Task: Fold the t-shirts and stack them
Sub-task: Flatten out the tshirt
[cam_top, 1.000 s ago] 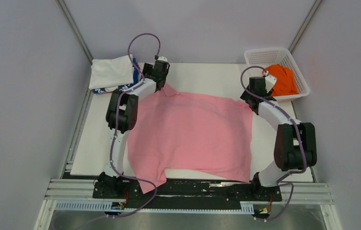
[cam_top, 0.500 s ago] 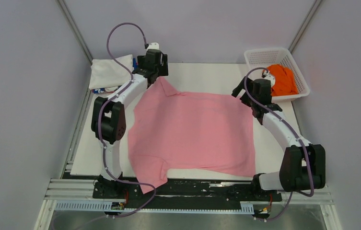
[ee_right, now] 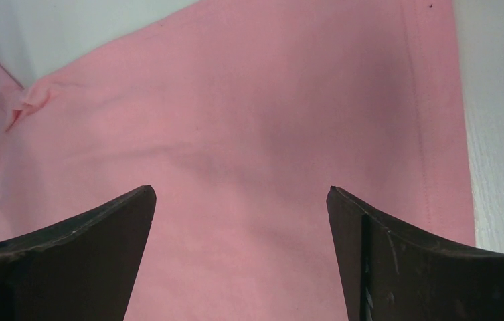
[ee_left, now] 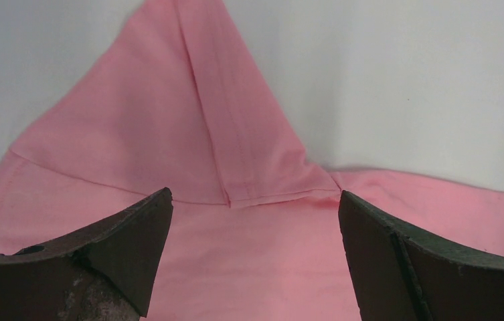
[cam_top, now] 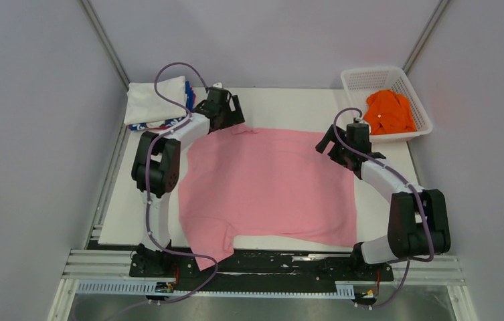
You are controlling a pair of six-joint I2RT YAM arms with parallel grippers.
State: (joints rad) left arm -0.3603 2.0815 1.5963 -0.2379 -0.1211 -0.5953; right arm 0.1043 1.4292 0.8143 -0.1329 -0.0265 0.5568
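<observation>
Pink cloth lies under both pairs of jaws, yet neither pinches it. The left gripper stands spread wide over what looks like the far sleeve, and the right gripper is just as wide above the far right corner. The pink t-shirt lies flat across the table, its near sleeve drooping over the front edge. I'd say the spreading is done and the folding not yet begun. Next, each arm needs a fresh pinch on an edge. The folded white shirt waits far left, and the orange one sits in the basket.
</observation>
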